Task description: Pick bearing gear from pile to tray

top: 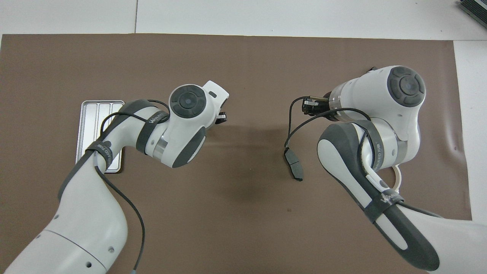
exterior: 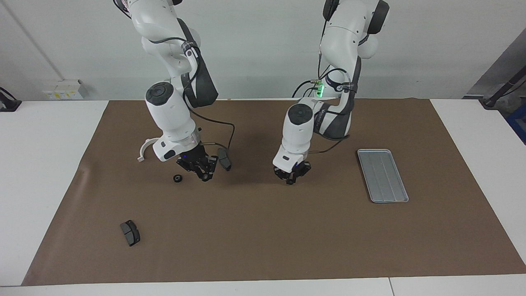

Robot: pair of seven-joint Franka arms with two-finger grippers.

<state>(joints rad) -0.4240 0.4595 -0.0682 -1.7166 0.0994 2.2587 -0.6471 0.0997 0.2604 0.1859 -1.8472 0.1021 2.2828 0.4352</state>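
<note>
The pile is loose parts at the right arm's end of the mat. It has a white half-ring, a dark grey pad, a second pad farthest from the robots, and a small black ring. My right gripper hangs high over the mat between the ring and the nearer pad. My left gripper hangs low over the mat's middle. The silver grooved tray lies empty toward the left arm's end. In the overhead view the right gripper, left gripper, pad and tray show; the ring is hidden under the right arm.
A brown mat covers most of the white table. In the overhead view the left arm covers part of the tray. A cable loops from the right arm's wrist close to the nearer pad.
</note>
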